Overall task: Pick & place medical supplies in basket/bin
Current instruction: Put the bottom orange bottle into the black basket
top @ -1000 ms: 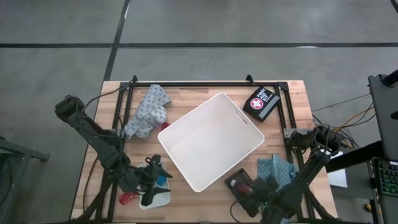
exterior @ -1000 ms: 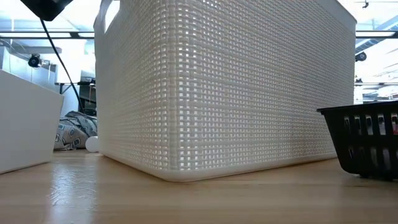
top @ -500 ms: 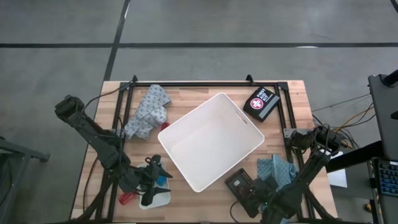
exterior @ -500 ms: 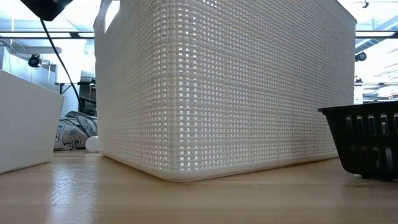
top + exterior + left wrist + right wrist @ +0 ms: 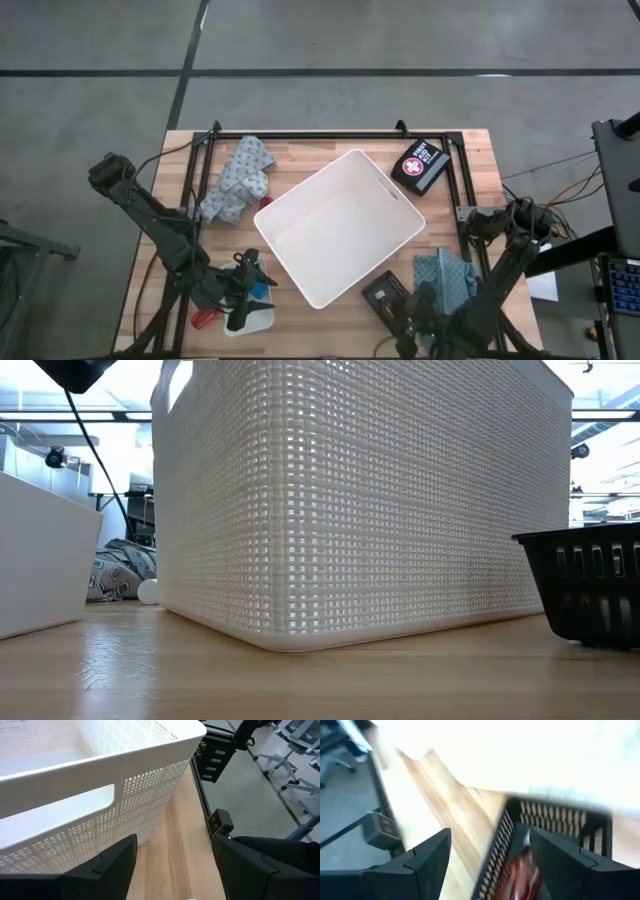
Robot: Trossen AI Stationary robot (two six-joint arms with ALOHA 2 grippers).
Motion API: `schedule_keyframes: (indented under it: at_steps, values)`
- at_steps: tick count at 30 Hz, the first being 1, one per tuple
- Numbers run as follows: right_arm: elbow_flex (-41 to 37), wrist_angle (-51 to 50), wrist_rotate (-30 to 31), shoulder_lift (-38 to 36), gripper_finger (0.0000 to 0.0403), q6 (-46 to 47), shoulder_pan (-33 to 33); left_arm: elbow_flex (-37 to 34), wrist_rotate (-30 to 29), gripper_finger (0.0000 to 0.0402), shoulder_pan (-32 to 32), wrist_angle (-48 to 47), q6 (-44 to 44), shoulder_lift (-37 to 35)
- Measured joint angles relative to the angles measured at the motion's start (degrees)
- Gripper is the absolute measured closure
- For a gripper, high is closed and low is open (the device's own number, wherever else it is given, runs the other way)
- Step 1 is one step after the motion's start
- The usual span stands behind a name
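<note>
The large white bin (image 5: 340, 228) stands askew in the middle of the table; its perforated wall (image 5: 360, 500) fills the low view. My left gripper (image 5: 252, 272) is open near the bin's near-left corner, and its wrist view looks along the bin's wall (image 5: 90, 795), with nothing between the fingers of that left gripper (image 5: 172, 840). My right gripper (image 5: 415, 305) is open just to the near-right of a small black mesh basket (image 5: 383, 296). In the right wrist view, the right gripper (image 5: 490, 837) faces this black basket (image 5: 555, 845), which holds something red (image 5: 522, 870).
A blue-patterned cloth (image 5: 238, 178) lies at the far left and another (image 5: 445, 272) at the near right. A dark case with a red cross (image 5: 420, 165) sits at the far right. A small translucent tray (image 5: 250, 318) rests at the near left edge, a red item (image 5: 205, 318) beside it.
My right arm has risen, its gripper still beside the black mesh basket. The left arm and the white bin have stayed where they were.
</note>
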Motion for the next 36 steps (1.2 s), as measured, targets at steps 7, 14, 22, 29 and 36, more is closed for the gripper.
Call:
schedule_keyframes:
  at_steps: [7,14,22,29,36]
  values:
    - [1.6,9.5,7.9,0.0,0.0133,-23.9,-0.1,0.0,0.0,0.0141,0.0,0.0,0.0,0.0]
    - [1.3,26.8,0.0,-0.1,0.0124,-49.7,-4.3,0.0,0.0,0.014,0.0,0.0,0.0,0.0]
    - [1.3,32.7,-2.1,-0.1,0.011,-61.4,-6.6,0.0,0.0,0.0141,0.0,0.0,0.0,0.0]
    - [0.7,35.9,-3.9,-0.1,0.0108,-67.3,-8.0,0.0,0.0,0.014,0.0,0.0,0.0,0.0]
    - [0.6,36.1,-3.8,-0.1,0.011,-68.0,-8.4,0.0,0.0,0.0141,0.0,0.0,0.0,0.0]
